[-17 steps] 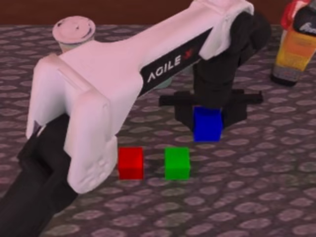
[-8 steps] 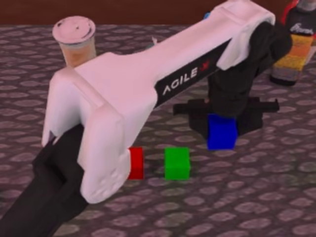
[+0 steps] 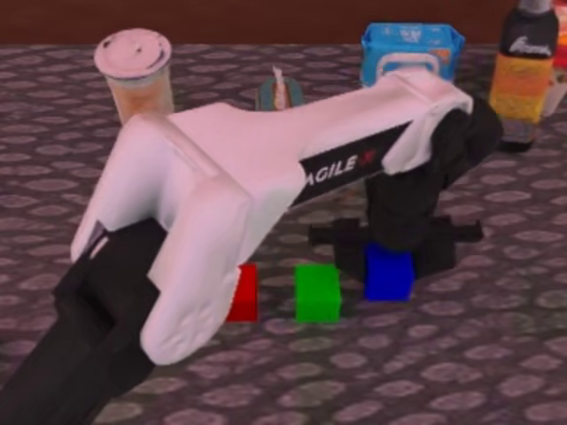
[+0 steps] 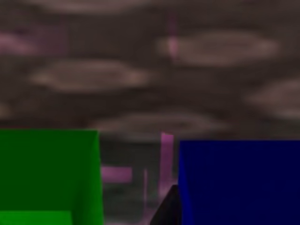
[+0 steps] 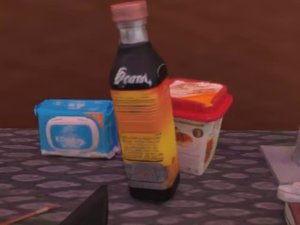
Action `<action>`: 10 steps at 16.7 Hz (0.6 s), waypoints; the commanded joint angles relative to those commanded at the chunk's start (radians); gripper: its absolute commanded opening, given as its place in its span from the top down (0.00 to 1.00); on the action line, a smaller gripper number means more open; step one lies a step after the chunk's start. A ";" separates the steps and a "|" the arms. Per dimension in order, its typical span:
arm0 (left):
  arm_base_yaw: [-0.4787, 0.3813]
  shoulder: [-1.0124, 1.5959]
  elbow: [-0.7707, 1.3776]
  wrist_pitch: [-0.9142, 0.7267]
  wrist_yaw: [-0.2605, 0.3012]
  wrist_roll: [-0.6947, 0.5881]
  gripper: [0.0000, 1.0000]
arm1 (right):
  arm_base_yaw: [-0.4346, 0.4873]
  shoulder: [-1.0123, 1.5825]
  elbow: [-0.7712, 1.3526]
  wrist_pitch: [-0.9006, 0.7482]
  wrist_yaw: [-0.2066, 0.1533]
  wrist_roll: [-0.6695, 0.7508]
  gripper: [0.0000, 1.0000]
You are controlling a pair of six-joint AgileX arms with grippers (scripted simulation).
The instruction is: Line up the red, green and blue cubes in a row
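A: In the top view, what is the left gripper point(image 3: 388, 257) doing?
B: It sits right of centre, low over the table point(image 3: 496, 354), its black fingers clenched on the blue cube point(image 3: 388, 273). I cannot tell whether the cube touches the table.

A: And the other cubes?
B: The green cube point(image 3: 317, 292) lies just left of the blue one, a narrow gap between them. The red cube point(image 3: 243, 292) lies left of the green, half hidden by the white arm.

A: Anything along the top edge?
B: A lidded cup point(image 3: 135, 75) at upper left, a blue wipes pack point(image 3: 410, 51) at upper middle, a dark bottle point(image 3: 524, 75) at upper right.

A: The left wrist view?
B: Green cube point(image 4: 47, 176) at lower left, blue cube point(image 4: 239, 183) at lower right, a dark fingertip point(image 4: 168, 211) against the blue one's edge.

A: The right wrist view?
B: The bottle point(image 5: 143, 112) at centre, the wipes pack point(image 5: 75, 127) to its left, a red-lidded tub point(image 5: 199, 122) to its right. The right gripper's state cannot be told.
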 joint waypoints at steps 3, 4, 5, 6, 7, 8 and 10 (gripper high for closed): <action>-0.002 0.000 -0.029 0.029 0.000 -0.001 1.00 | 0.000 0.000 0.000 0.000 0.000 0.000 0.00; -0.002 0.000 -0.029 0.029 0.000 -0.001 1.00 | 0.000 0.000 0.000 0.000 0.000 0.000 0.00; -0.002 0.000 -0.029 0.029 0.000 -0.001 1.00 | 0.000 0.000 0.000 0.000 0.000 0.000 0.00; -0.002 0.000 -0.029 0.029 0.000 -0.001 0.92 | 0.000 0.000 0.000 0.000 0.000 0.000 0.00; -0.002 0.000 -0.029 0.029 0.000 -0.001 0.85 | 0.000 0.000 0.000 0.000 0.000 0.000 0.00; -0.002 0.000 -0.029 0.029 0.000 -0.001 0.77 | 0.000 0.000 0.000 0.000 0.000 0.000 0.00; -0.002 0.000 -0.029 0.029 0.000 -0.001 0.62 | 0.000 0.000 0.000 0.000 0.000 0.000 0.00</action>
